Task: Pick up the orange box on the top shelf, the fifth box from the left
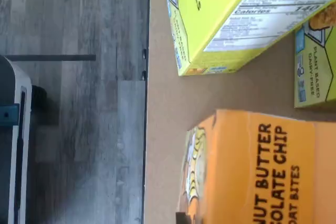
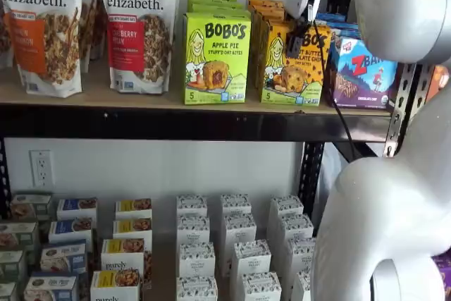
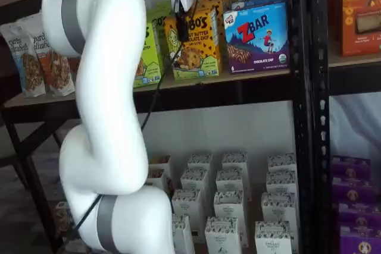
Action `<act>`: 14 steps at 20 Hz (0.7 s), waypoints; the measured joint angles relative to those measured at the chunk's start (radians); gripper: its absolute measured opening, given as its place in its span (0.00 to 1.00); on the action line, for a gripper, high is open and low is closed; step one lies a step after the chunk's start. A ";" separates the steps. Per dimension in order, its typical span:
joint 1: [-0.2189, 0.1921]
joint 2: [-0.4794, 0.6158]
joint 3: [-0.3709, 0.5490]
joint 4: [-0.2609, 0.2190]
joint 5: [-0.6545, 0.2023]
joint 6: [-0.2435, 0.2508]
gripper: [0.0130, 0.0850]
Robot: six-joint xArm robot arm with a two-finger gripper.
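Observation:
The orange box (image 2: pixel 291 68) reads "BOBO'S" and stands upright on the top shelf (image 2: pixel 106 96), between a lime-green Apple Pie box (image 2: pixel 217 58) and a blue Zbar box (image 2: pixel 363 68). It also shows in a shelf view (image 3: pixel 193 43) and, close up, in the wrist view (image 1: pixel 262 171) on the tan board. My gripper (image 2: pixel 296 39) hangs in front of the box's upper face, its white body above it. It shows in both shelf views (image 3: pixel 179 28). Its black fingers show side-on, with no gap to be seen. No box is held.
Two Purely Elizabeth bags (image 2: pixel 137 26) stand left on the shelf. More orange boxes (image 2: pixel 266 6) stand behind the front one. A black upright (image 3: pixel 303 87) stands right of the Zbar box (image 3: pixel 257 37). Small white boxes (image 2: pixel 236 244) fill the lower level. My white arm (image 3: pixel 101 105) stands in front.

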 joint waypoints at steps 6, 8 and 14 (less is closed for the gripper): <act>-0.001 0.000 0.000 -0.002 -0.002 -0.001 0.44; -0.003 -0.001 -0.003 0.004 -0.002 -0.002 0.44; -0.006 0.005 -0.024 0.011 0.014 -0.002 0.44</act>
